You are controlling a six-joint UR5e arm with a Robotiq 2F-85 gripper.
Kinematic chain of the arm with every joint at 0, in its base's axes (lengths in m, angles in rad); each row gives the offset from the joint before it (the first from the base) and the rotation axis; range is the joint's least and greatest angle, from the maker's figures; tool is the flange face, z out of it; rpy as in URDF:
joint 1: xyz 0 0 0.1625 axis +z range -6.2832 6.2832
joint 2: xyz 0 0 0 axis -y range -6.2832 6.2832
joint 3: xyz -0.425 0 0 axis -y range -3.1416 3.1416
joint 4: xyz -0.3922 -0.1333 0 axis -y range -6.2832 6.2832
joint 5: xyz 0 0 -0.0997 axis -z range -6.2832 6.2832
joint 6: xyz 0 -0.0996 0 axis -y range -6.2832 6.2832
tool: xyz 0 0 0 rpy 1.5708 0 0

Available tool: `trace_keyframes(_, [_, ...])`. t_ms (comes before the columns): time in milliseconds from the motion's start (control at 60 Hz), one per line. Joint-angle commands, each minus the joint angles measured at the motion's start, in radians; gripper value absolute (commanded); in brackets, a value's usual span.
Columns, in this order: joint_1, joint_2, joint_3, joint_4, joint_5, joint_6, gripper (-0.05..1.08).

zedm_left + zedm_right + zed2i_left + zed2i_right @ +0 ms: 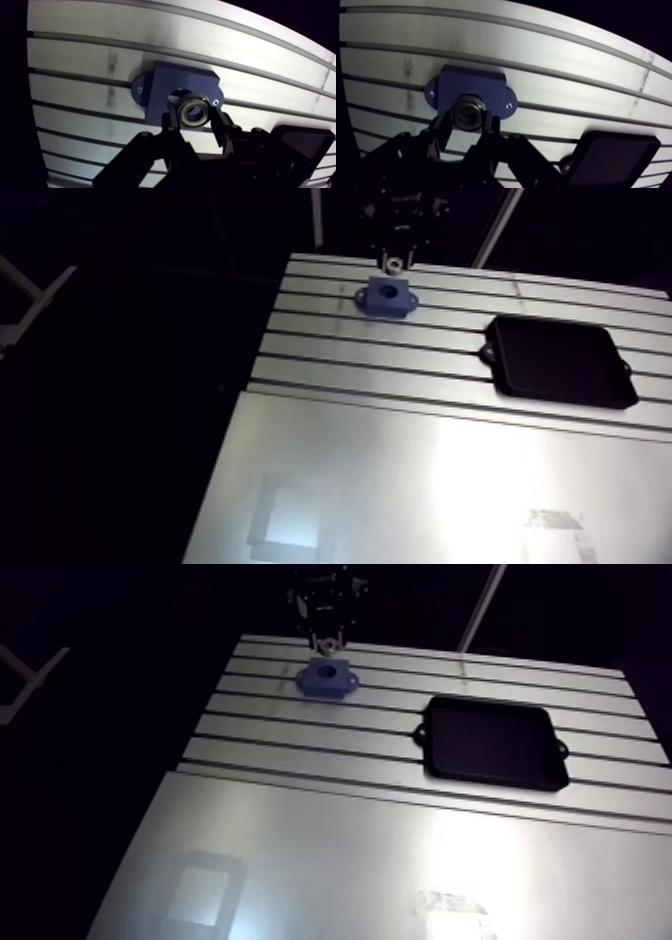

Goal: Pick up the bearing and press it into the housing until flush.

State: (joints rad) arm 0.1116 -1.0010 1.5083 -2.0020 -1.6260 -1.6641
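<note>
A blue housing (388,297) with a round bore and two mounting ears sits on the slotted table near its far edge. In the wrist view my gripper (195,115) is shut on a metal ring bearing (194,113), pinched between both fingers. The bearing hangs just above the housing (180,85), over its bore, which it partly hides. I cannot tell whether bearing and housing touch. In the arm view the gripper (395,260) comes down right behind the housing, with the bearing a small bright spot at its tip.
A black flat tray (560,360) with small side tabs lies on the slotted table (330,358) to the right of the housing. It also shows beside the gripper in the wrist view, tray (616,157). A smooth metal plate (420,478) covers the near part of the table.
</note>
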Motion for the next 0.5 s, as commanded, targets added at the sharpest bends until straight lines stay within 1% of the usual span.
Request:
trace_keyframes(17, [0.004,0.008,0.019,-0.042,0.001,0.001,0.64])
trace_keyframes(500, [0.007,0.014,0.028,-0.05,0.001,-0.001,0.64])
